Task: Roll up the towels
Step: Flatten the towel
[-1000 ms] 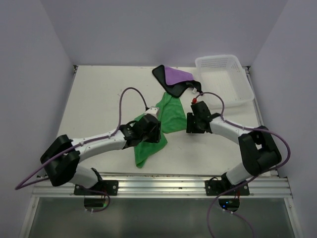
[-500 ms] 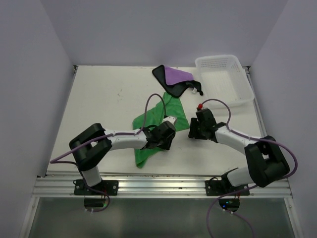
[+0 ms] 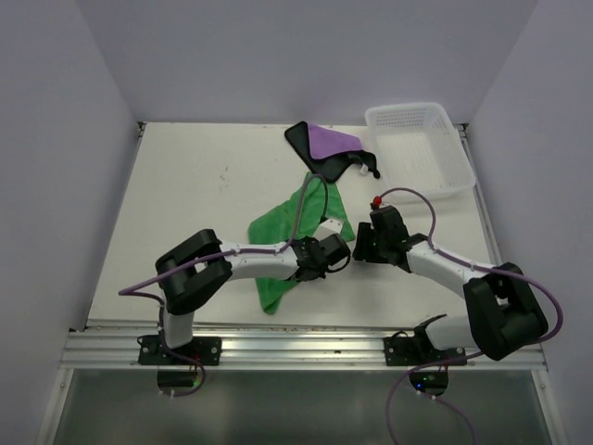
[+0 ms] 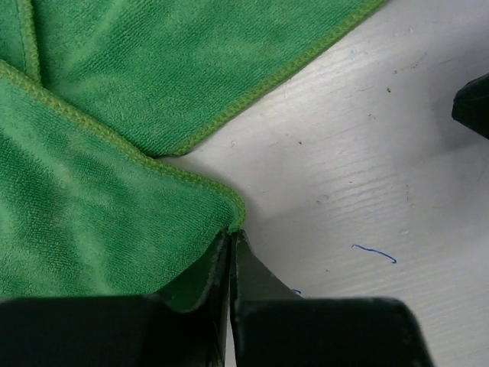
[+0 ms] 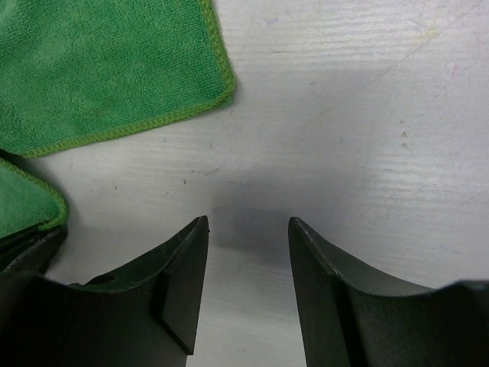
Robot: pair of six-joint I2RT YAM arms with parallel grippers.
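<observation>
The bright green towel (image 3: 276,227) lies crumpled in the middle of the table, partly under my left arm. My left gripper (image 3: 335,258) is shut on one of its corners; in the left wrist view the jaws (image 4: 232,233) pinch the stitched corner of the green towel (image 4: 114,191) just above the table. My right gripper (image 3: 358,248) is open and empty, just right of that corner, hovering over bare table (image 5: 248,223); the green towel (image 5: 107,69) lies to its upper left. The purple towel with a black back (image 3: 326,141) lies bunched at the back.
A white lattice basket (image 3: 422,148) stands at the back right, next to the purple towel. The two grippers are close together, almost tip to tip. Walls close the table on the left, right and back.
My left gripper has moved right and down to the green towel's corner and shut on it. My right gripper has drawn back slightly towards the near edge.
</observation>
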